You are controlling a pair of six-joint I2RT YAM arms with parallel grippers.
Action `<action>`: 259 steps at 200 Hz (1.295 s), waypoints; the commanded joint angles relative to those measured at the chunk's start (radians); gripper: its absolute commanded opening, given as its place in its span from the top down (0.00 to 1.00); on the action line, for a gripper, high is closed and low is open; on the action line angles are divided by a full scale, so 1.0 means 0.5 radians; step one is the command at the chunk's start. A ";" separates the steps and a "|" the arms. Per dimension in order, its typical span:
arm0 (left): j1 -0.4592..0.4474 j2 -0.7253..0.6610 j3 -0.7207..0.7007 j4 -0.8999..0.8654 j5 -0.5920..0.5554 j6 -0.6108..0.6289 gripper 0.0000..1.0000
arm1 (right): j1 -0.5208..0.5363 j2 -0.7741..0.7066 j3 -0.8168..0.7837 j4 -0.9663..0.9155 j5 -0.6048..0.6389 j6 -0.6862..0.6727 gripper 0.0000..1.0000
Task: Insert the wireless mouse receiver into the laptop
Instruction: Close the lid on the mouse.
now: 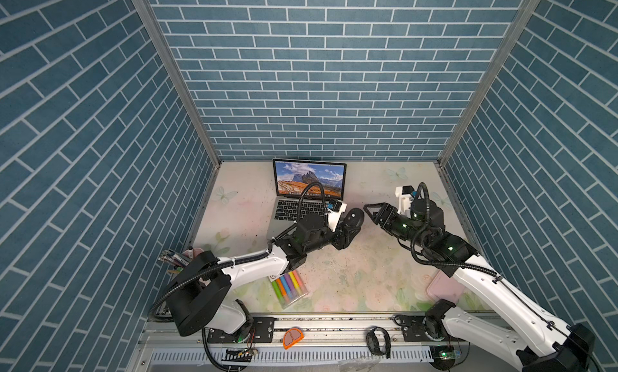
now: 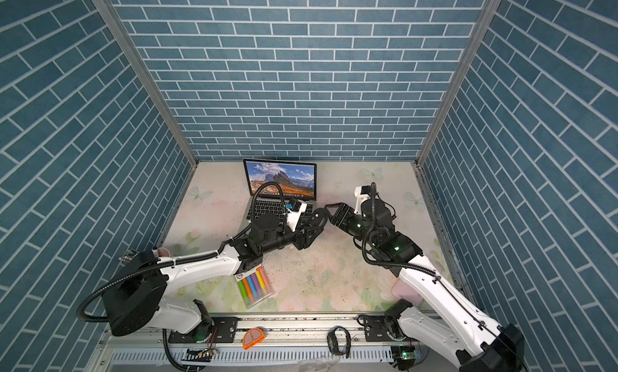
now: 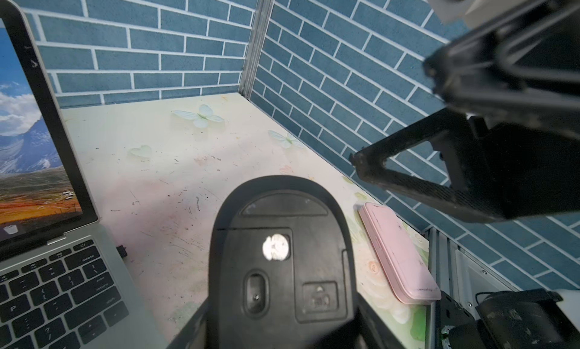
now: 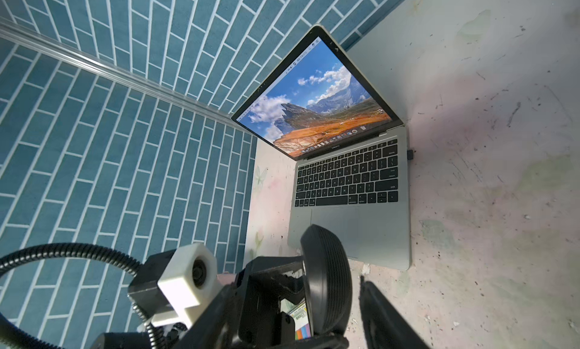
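We find the wireless mouse receiver point(image 4: 410, 154) jutting sideways from the right edge of the laptop point(image 4: 383, 237) — seemingly seated. The left gripper point(image 1: 351, 224) clamps the mouse point(image 1: 355, 215); the right gripper point(image 1: 369, 214), jaws apart and empty, sits farther off.

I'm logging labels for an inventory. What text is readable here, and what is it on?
"delete": key on the laptop.
"return": laptop key.
"P": laptop key.
Too small to read: label on the marker pack, print on the pink case.
Blurred: markings under the mouse.
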 commanded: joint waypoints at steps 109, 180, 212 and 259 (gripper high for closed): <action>0.009 0.035 -0.021 0.197 0.056 0.153 1.00 | -0.050 0.262 0.043 0.101 -0.224 0.280 0.53; 0.006 0.065 0.030 0.189 0.077 0.216 1.00 | -0.050 0.310 -0.078 0.291 -0.317 0.410 0.72; 0.006 0.083 0.050 0.172 0.084 0.232 1.00 | -0.050 0.304 -0.126 0.343 -0.336 0.456 0.77; 0.003 0.089 0.069 0.155 0.079 0.235 1.00 | -0.042 0.310 -0.169 0.397 -0.377 0.461 0.87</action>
